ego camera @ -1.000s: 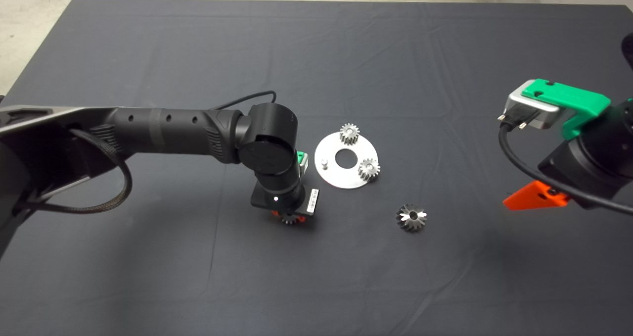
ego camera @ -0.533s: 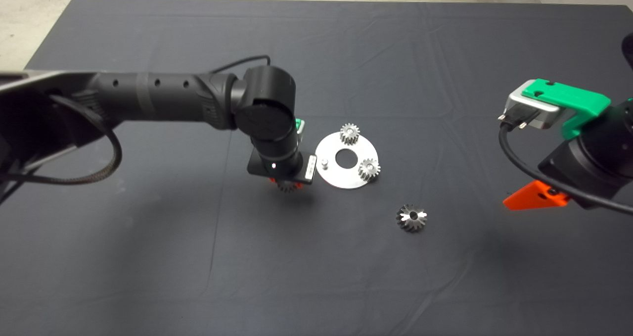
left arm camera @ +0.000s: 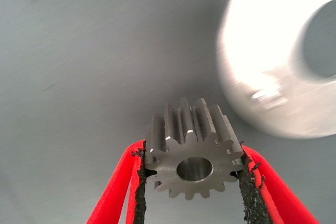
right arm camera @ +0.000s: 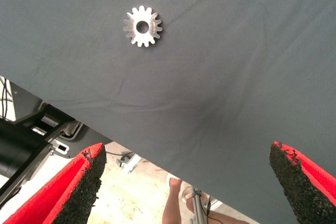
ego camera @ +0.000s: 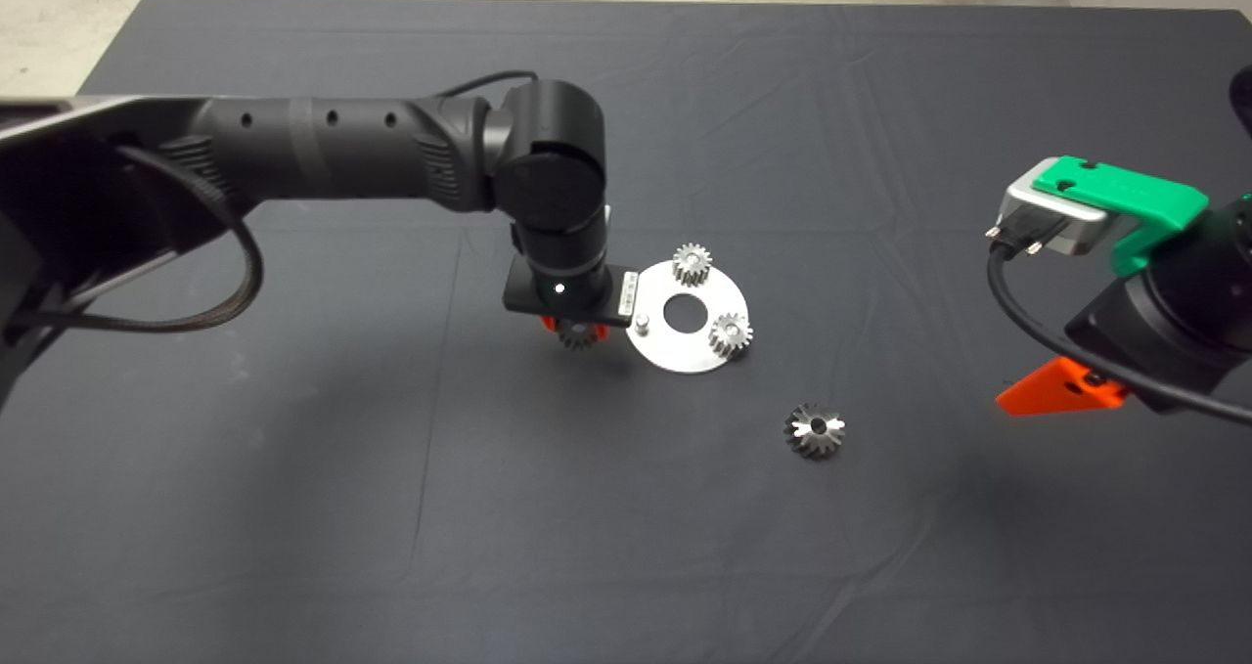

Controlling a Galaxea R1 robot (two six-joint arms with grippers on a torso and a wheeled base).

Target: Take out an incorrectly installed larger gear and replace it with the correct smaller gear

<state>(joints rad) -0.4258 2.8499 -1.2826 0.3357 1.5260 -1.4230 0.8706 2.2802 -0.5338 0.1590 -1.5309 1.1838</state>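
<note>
My left gripper (ego camera: 577, 332) is shut on the smaller gear (ego camera: 579, 335), a dark grey gear with a round centre hole. It holds the gear just left of the round silver plate (ego camera: 685, 357), close to the plate's bare pin (ego camera: 643, 324). In the left wrist view the gear (left arm camera: 185, 136) sits between the red fingers (left arm camera: 251, 182), with the plate (left arm camera: 262, 66) just beyond. The larger gear (ego camera: 814, 430), dark and shiny, lies on the mat to the lower right of the plate; it also shows in the right wrist view (right arm camera: 143, 26). My right gripper (right arm camera: 194, 182) is open and waits at the right edge (ego camera: 1061, 390).
Two small silver gears (ego camera: 692, 264) (ego camera: 730, 333) sit on pins on the plate, which has a centre hole (ego camera: 684, 313). The dark mat's near edge and a person's leg (right arm camera: 173, 203) show in the right wrist view.
My left gripper has carried the smaller gear away from the mat's front and to the right, up to the plate's left edge. The right arm and the larger gear have not moved.
</note>
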